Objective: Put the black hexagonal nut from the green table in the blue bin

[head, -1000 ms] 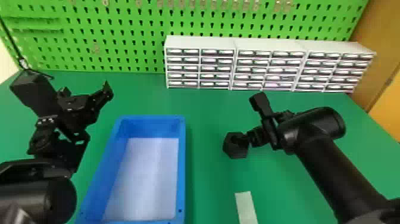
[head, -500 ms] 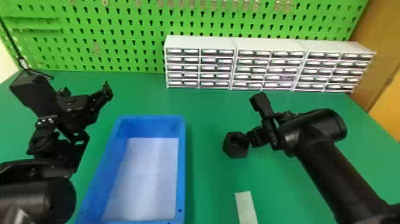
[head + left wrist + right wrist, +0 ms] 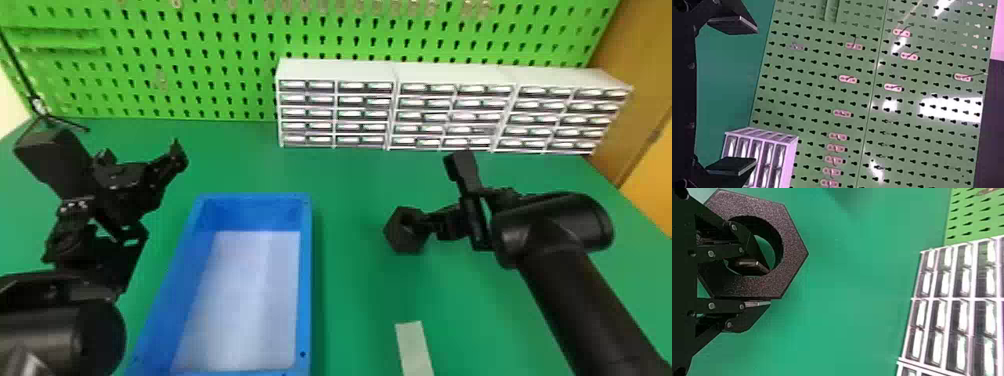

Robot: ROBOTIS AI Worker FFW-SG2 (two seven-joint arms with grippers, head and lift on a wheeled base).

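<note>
My right gripper [image 3: 431, 226] is shut on the black hexagonal nut [image 3: 398, 235], holding it up over the green table [image 3: 360, 300] to the right of the blue bin [image 3: 306, 280]. In the right wrist view the right gripper [image 3: 759, 286] has one finger inside the hole of the nut [image 3: 793, 246] and the other against its outer side, pinching the wall. On the left, my left gripper [image 3: 145, 150] stands beyond the bin's left side. Seen from its wrist, the left gripper [image 3: 732, 96] has its fingers wide apart with nothing between them.
White drawer cabinets [image 3: 390, 67] line the table's back, before a green pegboard [image 3: 220, 65]. A pale strip [image 3: 414, 347] lies near the front edge, right of the bin. The bin's near part runs out of the head view. A thin black stand [image 3: 47, 114] is at back left.
</note>
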